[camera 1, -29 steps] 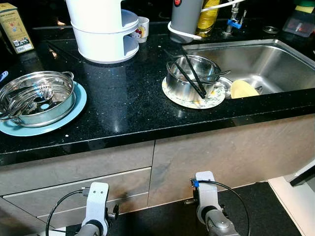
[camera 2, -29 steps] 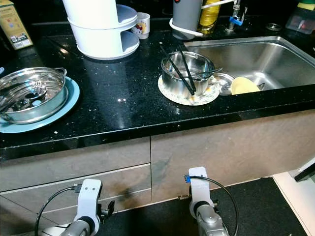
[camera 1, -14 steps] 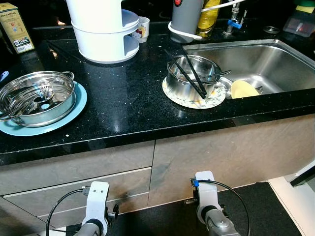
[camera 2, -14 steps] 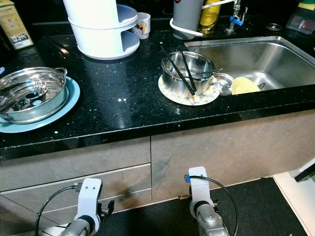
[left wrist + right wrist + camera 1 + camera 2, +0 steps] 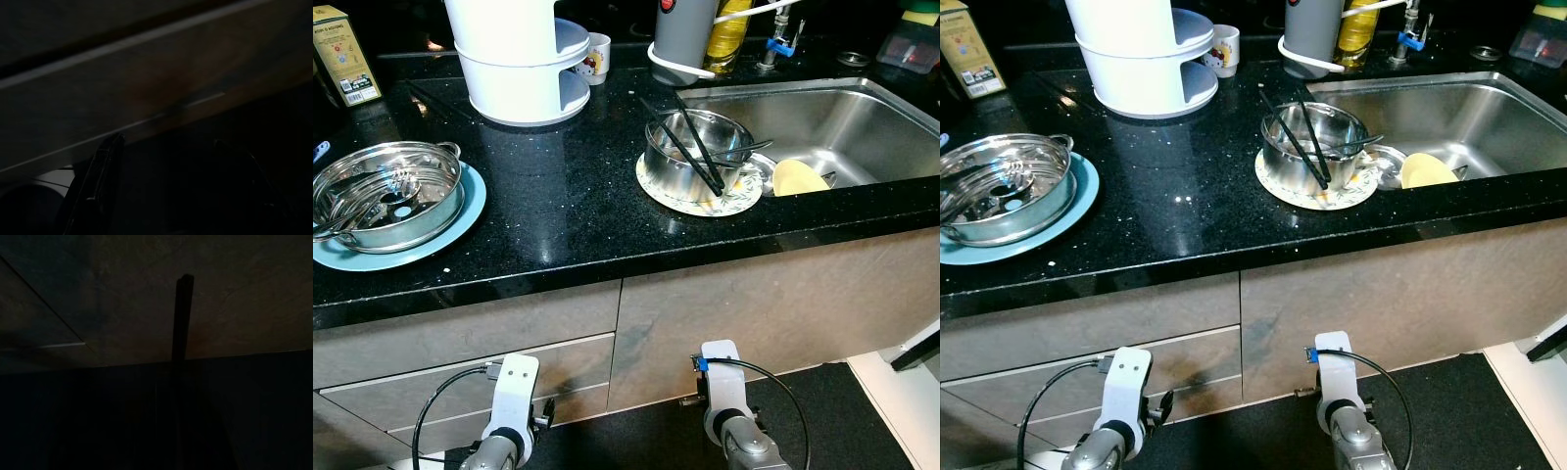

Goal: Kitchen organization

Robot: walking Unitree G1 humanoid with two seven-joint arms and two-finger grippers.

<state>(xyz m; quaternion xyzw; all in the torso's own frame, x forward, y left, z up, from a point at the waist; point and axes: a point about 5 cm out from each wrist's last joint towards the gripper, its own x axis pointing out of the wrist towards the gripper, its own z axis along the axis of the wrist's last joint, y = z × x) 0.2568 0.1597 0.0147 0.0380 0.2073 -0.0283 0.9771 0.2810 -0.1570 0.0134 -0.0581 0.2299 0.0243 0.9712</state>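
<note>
— Where are the arms?
— Both hang low before the grey cabinet fronts; left gripper jaws apart, right gripper jaws together.
— And the bench?
— Glossy black speckled stone; round steel pot on a patterned plate beside the sink.

Both arms hang low in front of the cabinet, below the counter edge. The left gripper has its fingers spread apart; the right gripper seems pressed together, though the view is dark.

Head stereo pair angled down over the countertop; both dim wrist cameras close against the cabinet front.
</note>
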